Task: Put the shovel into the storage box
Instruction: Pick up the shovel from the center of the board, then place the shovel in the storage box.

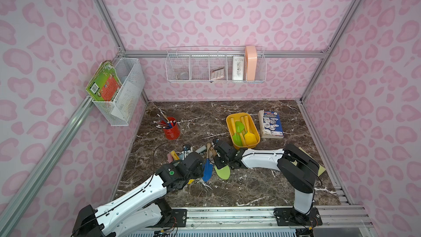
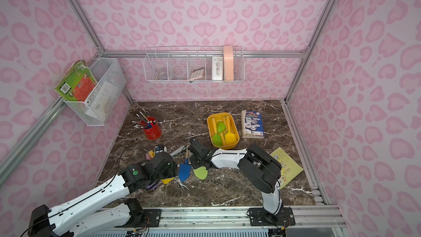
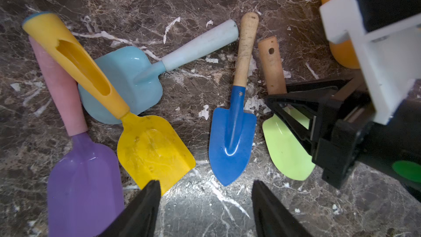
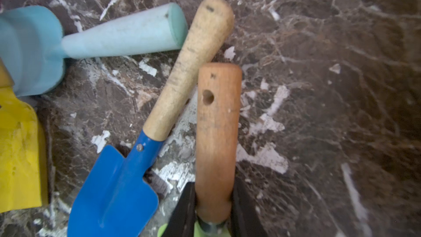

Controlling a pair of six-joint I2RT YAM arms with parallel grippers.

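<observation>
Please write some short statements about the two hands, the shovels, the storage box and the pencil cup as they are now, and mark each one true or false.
1. The right hand is closed on the wooden handle of the light green shovel. True.
2. The storage box is empty. False: two green shovels and a yellow shovel lie in it.
3. The left hand holds the blue shovel. False: it is open and holds nothing, and the blue shovel lies on the table.
4. The red pencil cup stands upright with pencils in it. True.
</observation>
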